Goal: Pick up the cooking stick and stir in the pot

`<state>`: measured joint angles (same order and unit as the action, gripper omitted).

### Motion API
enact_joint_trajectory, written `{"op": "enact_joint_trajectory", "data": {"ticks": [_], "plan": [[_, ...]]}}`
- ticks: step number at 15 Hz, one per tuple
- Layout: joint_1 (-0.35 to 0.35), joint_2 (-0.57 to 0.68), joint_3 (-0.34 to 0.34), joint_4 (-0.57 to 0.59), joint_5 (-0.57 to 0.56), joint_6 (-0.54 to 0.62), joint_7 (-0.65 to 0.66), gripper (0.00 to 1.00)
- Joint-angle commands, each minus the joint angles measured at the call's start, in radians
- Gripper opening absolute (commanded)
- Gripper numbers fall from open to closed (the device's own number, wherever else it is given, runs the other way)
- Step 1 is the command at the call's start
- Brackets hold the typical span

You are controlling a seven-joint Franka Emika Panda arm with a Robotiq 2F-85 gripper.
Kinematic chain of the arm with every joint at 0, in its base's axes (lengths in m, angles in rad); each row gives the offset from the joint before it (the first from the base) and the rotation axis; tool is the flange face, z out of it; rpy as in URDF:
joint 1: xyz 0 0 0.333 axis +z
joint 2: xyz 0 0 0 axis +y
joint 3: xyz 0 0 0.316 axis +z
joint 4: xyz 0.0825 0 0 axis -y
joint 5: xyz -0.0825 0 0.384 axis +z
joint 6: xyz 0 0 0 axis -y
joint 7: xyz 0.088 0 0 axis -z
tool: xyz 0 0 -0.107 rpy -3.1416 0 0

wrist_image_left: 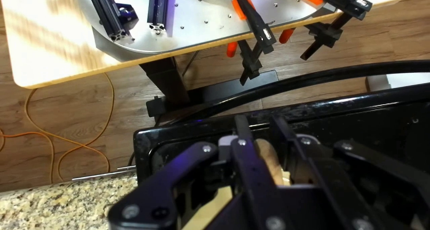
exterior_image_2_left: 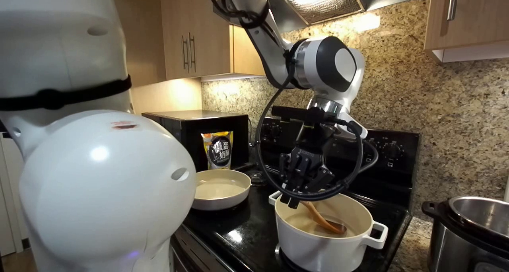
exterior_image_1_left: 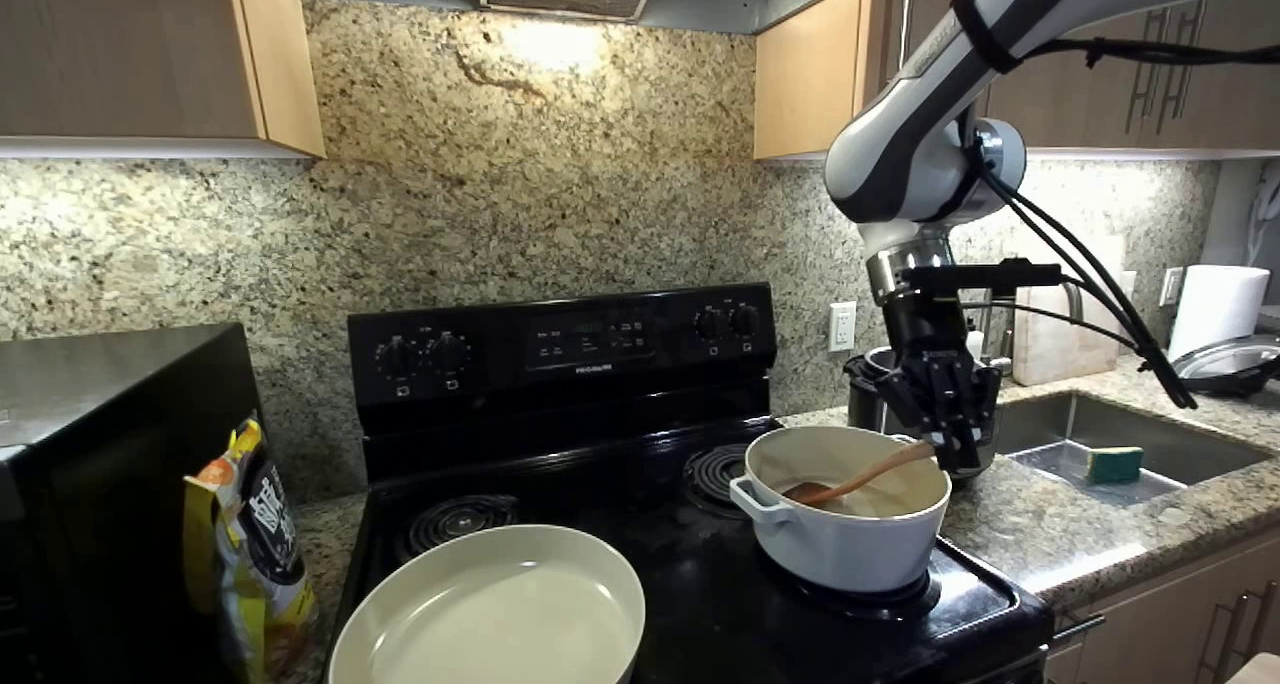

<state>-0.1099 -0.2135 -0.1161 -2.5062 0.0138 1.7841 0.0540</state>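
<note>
My white-and-grey jointed arm [exterior_image_1_left: 895, 169] reaches in from the upper right in an exterior view, its long link sloping down to a bulky rounded joint, with the silver-collared wrist [exterior_image_1_left: 905, 267] turned downward beneath it. In an exterior view a big white rounded section [exterior_image_2_left: 107, 184] of the same arm fills the left side, close to the camera. At the end, my black two-finger gripper [exterior_image_2_left: 289, 201] points down at a slant, its tips low by the rim of the wide, round white pot [exterior_image_1_left: 850, 554]. A thick black cable loop [exterior_image_2_left: 312, 196] hangs across the gripper.

I've got the jaws clasped around the slim light-brown wooden cooking stick [exterior_image_1_left: 870, 472]: on my wrist feed the fingers [wrist_image_left: 247, 159] stand close together with the handle between them. The stick lies tilted in the pot, spoon-like head low inside, handle end up at the fingertips. Whether the head touches the pot's floor, I can't tell from here. The pot sits on the glossy black stovetop [exterior_image_1_left: 700, 614], and a large, shallow white dish [exterior_image_1_left: 510, 614] rests there too, apart from the pot.
</note>
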Motion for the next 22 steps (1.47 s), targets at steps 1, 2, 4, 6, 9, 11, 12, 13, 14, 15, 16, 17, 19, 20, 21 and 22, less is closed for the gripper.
{"op": "enact_joint_trajectory", "data": {"ticks": [1, 2, 4, 6, 9, 11, 12, 13, 14, 15, 16, 17, 19, 20, 21, 22], "plan": [[0.001, 0.054, 0.010, 0.007, -0.011, 0.032, 0.010, 0.07], [0.005, 0.062, 0.014, 0.006, -0.011, 0.030, 0.010, 0.07], [0.013, 0.072, 0.021, 0.006, -0.013, 0.029, 0.012, 0.07], [0.012, 0.074, 0.023, 0.009, -0.013, 0.026, 0.011, 0.07], [-0.005, 0.025, 0.011, 0.000, -0.024, 0.011, 0.007, 0.07], [-0.010, -0.024, 0.006, -0.020, -0.029, -0.010, 0.003, 0.07], [-0.007, -0.051, 0.009, -0.035, -0.038, -0.009, 0.001, 0.07], [-0.001, -0.080, 0.014, -0.051, -0.046, -0.015, -0.003, 0.07], [0.002, -0.100, 0.019, -0.059, -0.053, -0.020, -0.004, 0.07], [0.010, -0.119, 0.024, -0.067, -0.052, -0.032, -0.016, 0.07], [0.018, -0.135, 0.030, -0.077, -0.052, -0.040, -0.023, 0.07], [0.026, -0.148, 0.040, -0.087, -0.051, -0.050, -0.025, 0.07], [0.047, -0.163, 0.061, -0.103, -0.042, -0.065, -0.036, 0.07], [0.058, -0.165, 0.069, -0.108, -0.039, -0.070, -0.038, 0.07], [0.068, -0.163, 0.079, -0.113, -0.037, -0.065, -0.033, 0.07], [0.075, -0.159, 0.086, -0.115, -0.039, -0.055, -0.026, 0.07]]}}
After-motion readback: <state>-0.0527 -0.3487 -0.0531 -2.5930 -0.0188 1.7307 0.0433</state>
